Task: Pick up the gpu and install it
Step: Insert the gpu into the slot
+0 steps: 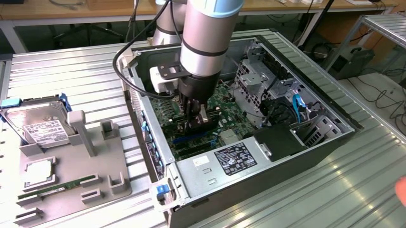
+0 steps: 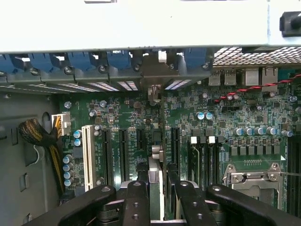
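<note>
Seating is in hand: gripper [image 2: 157, 188], clenched edge-on around the gpu [image 2: 156, 181], holds it over the motherboard [image 2: 225, 117] slots; next calls for careful slot alignment.

Tool [image 1: 198, 124] inside open computer case [image 1: 330, 142], gpu [image 2: 156, 183] edge-on between its fingers [image 2: 136, 202], over the motherboard [image 2: 225, 122]

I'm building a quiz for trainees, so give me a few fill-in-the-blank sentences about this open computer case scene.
1. The gripper is lowered inside the open grey metal computer ____.
2. The silver boxy hard drive with a white label sits on the grey ____ beside the case.
3. The narrow memory stick on that tray is ____ in colour.
4. The thin dark card held between the fingers stands edge-down over the green ____.

Missing words: case; tray; green; motherboard
</note>
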Robot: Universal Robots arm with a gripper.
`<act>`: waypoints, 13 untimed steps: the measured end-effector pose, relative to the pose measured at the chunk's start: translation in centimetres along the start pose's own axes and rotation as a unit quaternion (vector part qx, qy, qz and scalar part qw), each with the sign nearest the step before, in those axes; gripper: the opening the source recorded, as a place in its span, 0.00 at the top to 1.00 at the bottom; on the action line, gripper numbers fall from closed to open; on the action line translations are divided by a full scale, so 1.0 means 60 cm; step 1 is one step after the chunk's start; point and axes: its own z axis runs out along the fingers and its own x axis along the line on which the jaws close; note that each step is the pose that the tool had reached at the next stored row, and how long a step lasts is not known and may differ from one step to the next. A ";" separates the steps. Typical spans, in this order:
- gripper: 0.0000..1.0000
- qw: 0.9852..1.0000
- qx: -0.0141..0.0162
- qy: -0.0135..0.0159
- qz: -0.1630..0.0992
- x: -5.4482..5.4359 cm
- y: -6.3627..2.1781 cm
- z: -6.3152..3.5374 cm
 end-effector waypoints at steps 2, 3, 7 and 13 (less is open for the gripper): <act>0.73 1.000 0.000 0.000 0.000 0.000 0.000 0.001; 0.73 1.000 0.000 0.000 0.000 0.000 0.000 0.001; 0.73 1.000 0.000 0.004 0.000 0.000 0.000 0.002; 0.73 1.000 0.000 0.004 0.000 0.000 0.000 0.002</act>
